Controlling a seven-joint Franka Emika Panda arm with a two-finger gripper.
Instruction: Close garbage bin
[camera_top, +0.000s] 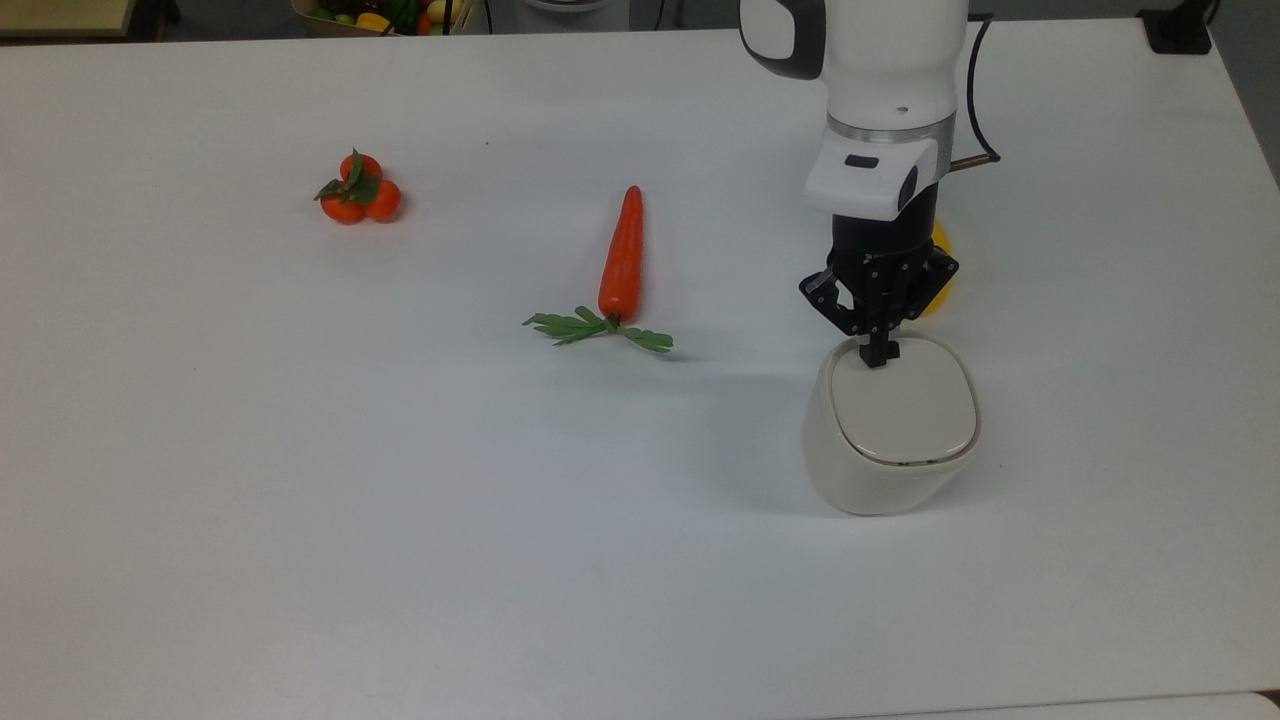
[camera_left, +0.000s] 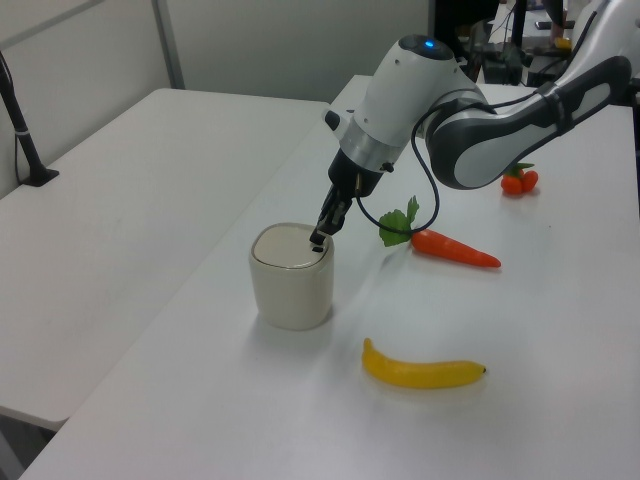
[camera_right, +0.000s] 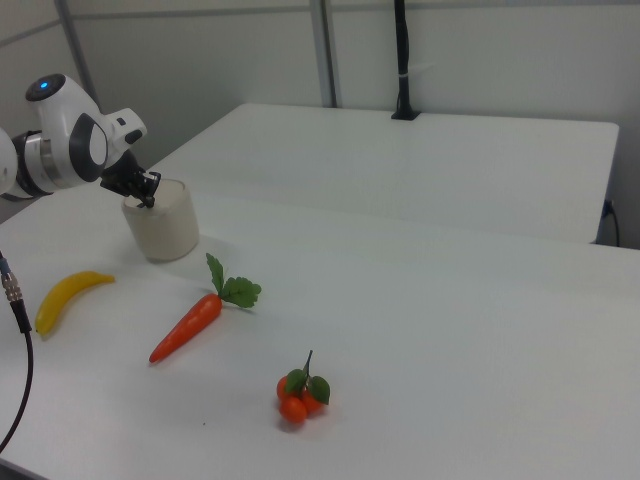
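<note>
Working from the top view's left across to the top view's right, the white table (camera_top: 300, 500) carries first a cluster of small orange fruits with green leaves (camera_top: 358, 189), lying well apart from everything else toward the far side. Next comes a carrot (camera_top: 622, 255) with its green top pointing toward the near edge, lying about mid-table. Further to the top view's right stands the garbage bin (camera_top: 880, 470), a cream-white rounded-square container, upright on the table, with its flat lid (camera_top: 905, 405) lying down level on the rim, so the bin reads as closed. The gripper (camera_top: 879, 354) hangs directly over the far edge of the lid, its black fingers drawn tightly together with no gap between them, their tips meeting the lid at a small black tab on that edge; whether they pinch the tab or merely press against it cannot be determined. In the left view the gripper (camera_left: 317, 238) comes down at a slant from the arm onto the lid's far right corner. A yellow banana (camera_left: 423, 370) lies on the table beside the bin, apart from it; in the top view it is mostly hidden behind the gripper body.
</note>
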